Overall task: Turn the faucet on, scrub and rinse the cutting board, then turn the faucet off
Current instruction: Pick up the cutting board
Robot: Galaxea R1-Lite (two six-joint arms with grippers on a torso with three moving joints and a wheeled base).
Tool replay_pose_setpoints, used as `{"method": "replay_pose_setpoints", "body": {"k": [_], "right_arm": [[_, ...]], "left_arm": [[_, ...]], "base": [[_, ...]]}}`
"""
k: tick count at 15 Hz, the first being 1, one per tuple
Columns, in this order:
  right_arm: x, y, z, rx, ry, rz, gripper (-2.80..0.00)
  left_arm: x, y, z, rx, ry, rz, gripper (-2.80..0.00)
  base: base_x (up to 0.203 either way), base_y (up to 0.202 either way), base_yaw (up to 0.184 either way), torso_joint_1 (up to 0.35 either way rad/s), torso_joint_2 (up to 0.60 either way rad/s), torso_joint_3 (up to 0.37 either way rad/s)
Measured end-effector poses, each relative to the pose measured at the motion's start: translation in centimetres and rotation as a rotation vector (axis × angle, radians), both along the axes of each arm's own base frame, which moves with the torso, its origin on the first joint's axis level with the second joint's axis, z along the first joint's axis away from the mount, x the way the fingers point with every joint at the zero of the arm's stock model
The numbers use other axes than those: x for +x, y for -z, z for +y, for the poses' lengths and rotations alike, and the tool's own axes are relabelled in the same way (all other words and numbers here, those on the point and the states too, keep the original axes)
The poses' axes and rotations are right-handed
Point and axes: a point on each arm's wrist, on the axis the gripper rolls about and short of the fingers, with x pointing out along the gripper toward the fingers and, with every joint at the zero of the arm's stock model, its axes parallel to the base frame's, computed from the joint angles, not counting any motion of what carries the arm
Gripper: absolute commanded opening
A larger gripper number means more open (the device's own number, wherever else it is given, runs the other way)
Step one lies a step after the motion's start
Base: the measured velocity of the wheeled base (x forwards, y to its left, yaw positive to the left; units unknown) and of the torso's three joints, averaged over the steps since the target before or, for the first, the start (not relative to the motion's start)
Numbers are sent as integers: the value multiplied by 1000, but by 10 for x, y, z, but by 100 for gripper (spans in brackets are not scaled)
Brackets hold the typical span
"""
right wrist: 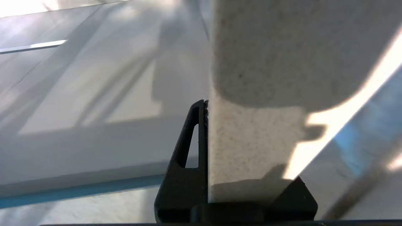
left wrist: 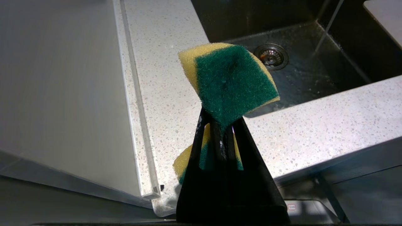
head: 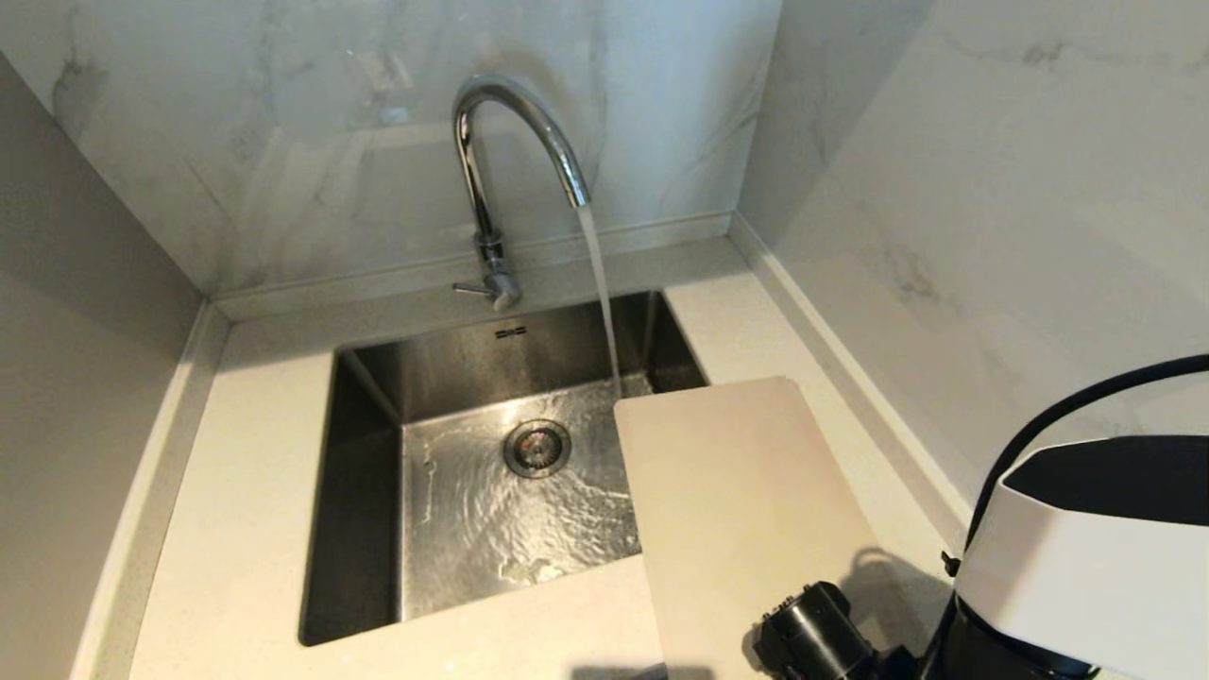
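- Chrome faucet (head: 510, 142) runs into the sink (head: 378, 378)
- Right gripper (right wrist: 213, 125) jaws clamp the cutting board (head: 746, 510) over the sink's right edge
- Left gripper (left wrist: 220, 125) jaws pinch a sponge (left wrist: 230, 84) above the worktop (left wrist: 163, 78)

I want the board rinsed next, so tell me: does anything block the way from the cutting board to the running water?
Nothing visible does. The cutting board, clamped by the right gripper, juts over the sink beside the faucet stream, with open basin between.
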Motion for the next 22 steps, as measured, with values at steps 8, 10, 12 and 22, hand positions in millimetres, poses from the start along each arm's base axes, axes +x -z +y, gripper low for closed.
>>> {"method": "replay_pose_setpoints", "body": {"k": [8,10,12,22], "right_arm": [[-17,-44,-12,-43,-16,-77,-280],[-22,-57,-16,-31,-12,-107,-280],[-27,-69,-19,-15,-10,-141,-280],[-47,-144,-34,-78,-64,-310,-280]], "left_arm": [[0,0,0,0,0,0,-280],[0,0,0,0,0,1,-280],[0,0,0,0,0,0,-280],[0,0,0,0,0,0,-280]], "base": [[0,0,0,0,0,0],[0,0,0,0,0,0],[0,0,0,0,0,0],[0,0,0,0,0,0]]}}
